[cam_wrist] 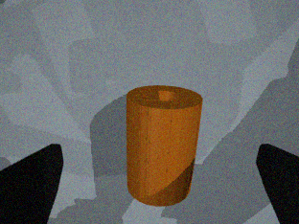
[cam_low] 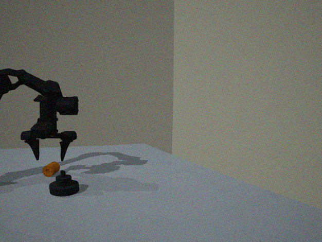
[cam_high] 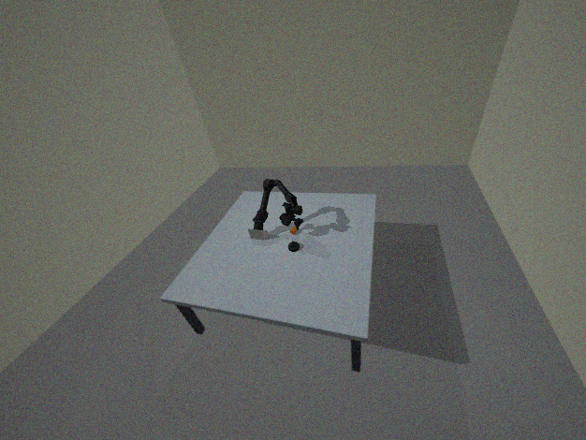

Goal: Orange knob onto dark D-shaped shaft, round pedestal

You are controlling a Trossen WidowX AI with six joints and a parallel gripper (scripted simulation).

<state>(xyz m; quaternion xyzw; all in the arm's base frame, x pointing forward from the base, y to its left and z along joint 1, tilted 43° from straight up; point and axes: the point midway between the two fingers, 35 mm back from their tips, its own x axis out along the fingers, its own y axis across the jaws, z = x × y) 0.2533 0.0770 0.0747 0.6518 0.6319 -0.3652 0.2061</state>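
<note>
The parallel-jaw gripper (cam_high: 294, 221) (cam_low: 50, 159) (cam_wrist: 164, 156) is spread wide, with nothing gripped. Below it the orange knob (cam_high: 294, 230) (cam_low: 51, 169) (cam_wrist: 160, 148) lies on its side on the table (cam_high: 284, 288) (cam_low: 181, 208) (cam_wrist: 158, 57). Near it, the D-shaped shaft (cam_low: 62, 172) on the round pedestal (cam_high: 294, 246) (cam_low: 64, 187) is left bare; grasping, aligning, seating and release remain.

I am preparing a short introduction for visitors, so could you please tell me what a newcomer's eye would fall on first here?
Probably the orange knob, the one bright thing, lying on its side on the pale table. Next, the open black gripper above it, and the dark round pedestal standing nearby.
</note>
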